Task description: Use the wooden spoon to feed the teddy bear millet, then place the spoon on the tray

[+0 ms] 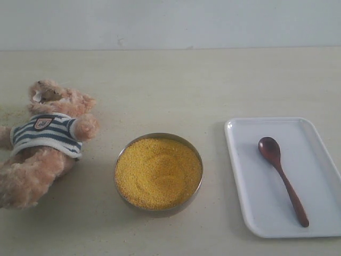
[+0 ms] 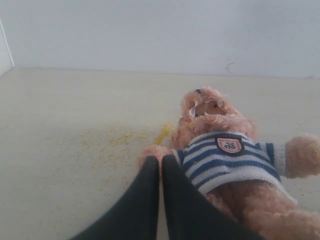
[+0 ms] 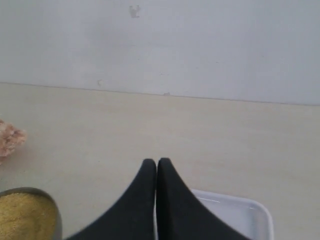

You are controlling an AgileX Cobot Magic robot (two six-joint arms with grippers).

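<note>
The teddy bear [image 1: 45,140] lies on its back at the table's left, in its navy-and-white striped shirt with a chest badge. The millet [image 1: 158,172] fills a round metal bowl [image 1: 160,210] at the centre. On the white tray [image 1: 319,176] at the right rests the wooden spoon [image 1: 282,179], its bowl toward the far side. Neither gripper shows in the exterior view. My left gripper [image 2: 160,160] is shut and empty, its tips near the teddy bear [image 2: 227,160]. My right gripper [image 3: 156,162] is shut and empty, with a tray [image 3: 250,210] corner beside it.
Spilled yellow grains [image 2: 117,142] speckle the tabletop beside the bear. A pale wall [image 1: 170,21] runs along the table's far edge. The metal bowl's rim [image 3: 52,205] and millet [image 3: 22,217] peek into the right wrist view.
</note>
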